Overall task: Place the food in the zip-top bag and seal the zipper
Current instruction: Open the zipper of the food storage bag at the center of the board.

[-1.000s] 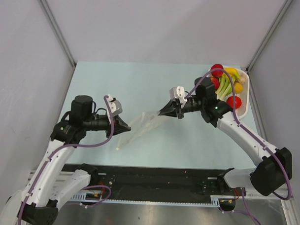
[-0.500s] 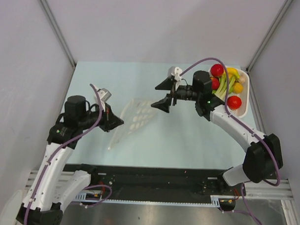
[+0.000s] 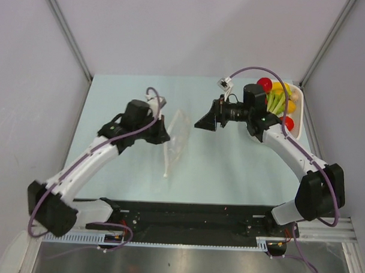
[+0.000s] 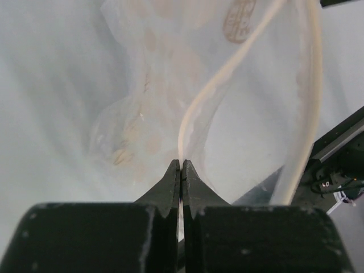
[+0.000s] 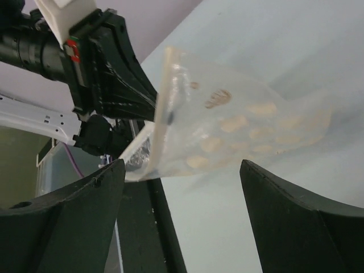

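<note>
Swung inward, left gripper (image 4: 181, 170) pinches the bag (image 3: 178, 134) by its zipper (image 4: 211, 85), presenting it to the spread, empty right gripper (image 3: 205, 121).

Soft, even light filling top view, shadows falling faint. Left wrist view dim, greying zip-top bag (image 4: 142, 131), close range blurring.

The table (image 3: 229, 168) is viewed from high above and behind the arm bases, facing down and forward, so that both arms are taken in whole and from afar. The left wrist view is taken from just behind the left gripper (image 4: 181, 170), along its fingers, with the bag (image 4: 142, 114) filling the frame at very close range. The right wrist view is taken from between the fingers of the right gripper (image 5: 179, 170), facing the left gripper across the table. The bag is shared by all three views.
</note>
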Controlling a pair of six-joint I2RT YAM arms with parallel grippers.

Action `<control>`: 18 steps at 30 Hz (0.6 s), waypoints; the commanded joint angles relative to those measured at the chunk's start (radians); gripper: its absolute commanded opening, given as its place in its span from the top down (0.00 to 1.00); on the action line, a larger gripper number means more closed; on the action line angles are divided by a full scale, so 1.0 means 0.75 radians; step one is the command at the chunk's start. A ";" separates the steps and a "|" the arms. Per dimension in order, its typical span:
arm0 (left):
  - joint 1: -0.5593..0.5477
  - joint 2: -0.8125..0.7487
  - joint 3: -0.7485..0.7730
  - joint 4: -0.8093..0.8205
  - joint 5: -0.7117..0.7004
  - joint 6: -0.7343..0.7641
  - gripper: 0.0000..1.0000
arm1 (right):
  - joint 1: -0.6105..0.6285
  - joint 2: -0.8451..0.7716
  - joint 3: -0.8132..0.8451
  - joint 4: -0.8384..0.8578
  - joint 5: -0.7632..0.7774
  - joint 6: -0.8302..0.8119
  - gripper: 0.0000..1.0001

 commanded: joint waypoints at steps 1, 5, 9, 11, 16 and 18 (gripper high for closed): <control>-0.098 0.238 0.163 0.154 -0.035 -0.124 1.00 | -0.045 -0.093 -0.009 -0.184 0.057 0.012 0.14; -0.125 0.390 0.292 0.195 -0.043 -0.230 1.00 | -0.065 -0.093 -0.032 -0.208 0.132 0.014 0.18; -0.125 0.417 0.274 0.272 -0.075 -0.298 1.00 | -0.067 -0.052 -0.040 -0.202 0.161 0.057 0.21; -0.125 0.415 0.256 0.289 -0.110 -0.353 1.00 | -0.069 -0.048 -0.046 -0.192 0.179 0.075 0.21; -0.122 0.404 0.223 0.328 -0.104 -0.370 1.00 | -0.065 -0.003 -0.052 -0.149 0.230 0.063 0.29; -0.122 0.404 0.231 0.328 -0.092 -0.353 1.00 | -0.063 0.054 -0.038 -0.114 0.239 0.088 0.35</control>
